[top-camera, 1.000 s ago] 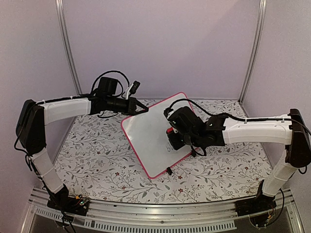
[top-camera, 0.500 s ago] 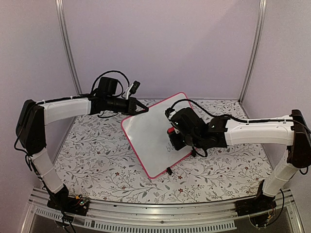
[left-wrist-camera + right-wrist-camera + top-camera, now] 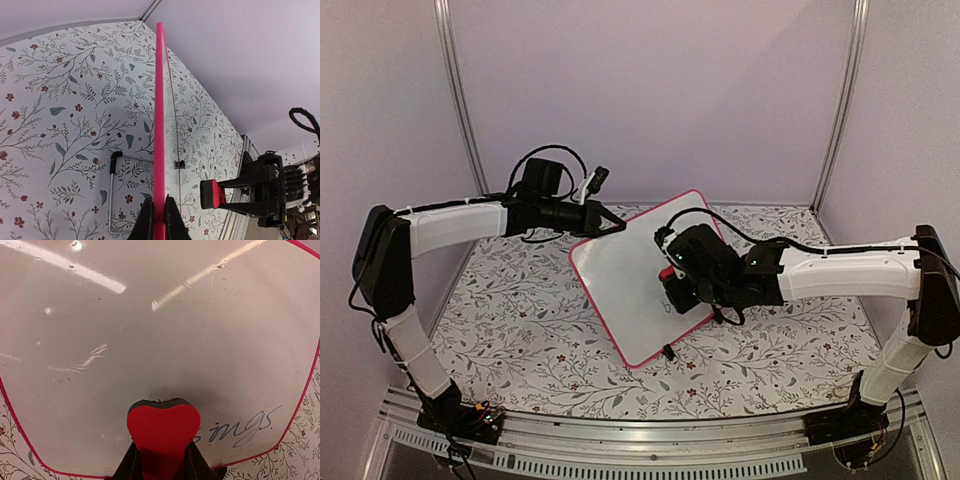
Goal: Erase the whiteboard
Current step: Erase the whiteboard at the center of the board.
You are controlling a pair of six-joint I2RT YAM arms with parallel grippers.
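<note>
Your table wears a floral-print cloth under plain lilac walls. Mid-table, the large white whiteboard with its thin pink rim stands tilted. Your left gripper is clamped tight on its far-left rim, and only the left wrist view shows the board edge-on between those fingers. Your right gripper is closed around a red heart-shaped eraser block held at the board's face; you cannot tell whether it touches. The right wrist view shows the blue-grey handwriting just right of the eraser.
</note>
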